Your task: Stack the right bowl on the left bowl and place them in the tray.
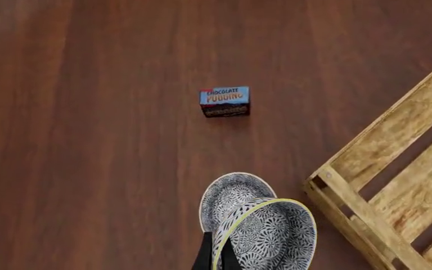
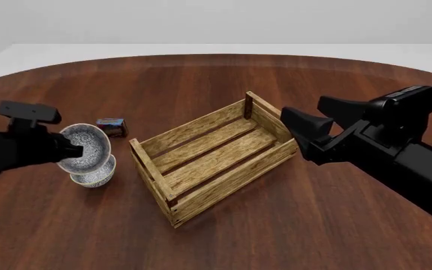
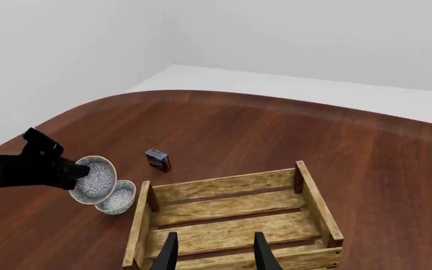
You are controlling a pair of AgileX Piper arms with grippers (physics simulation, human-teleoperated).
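The left gripper (image 2: 72, 148) holds a tilted bowl (image 2: 85, 148), apparently above another bowl (image 2: 94, 175), at the tray's (image 2: 214, 156) nine o'clock.

Your table (image 2: 224, 236) was a round, dark reddish-brown wooden top. On it stood the slatted tray (image 2: 214, 154), a patterned bowl (image 2: 94, 176) just left of it, and a small pudding box (image 2: 113, 127) behind the bowl.
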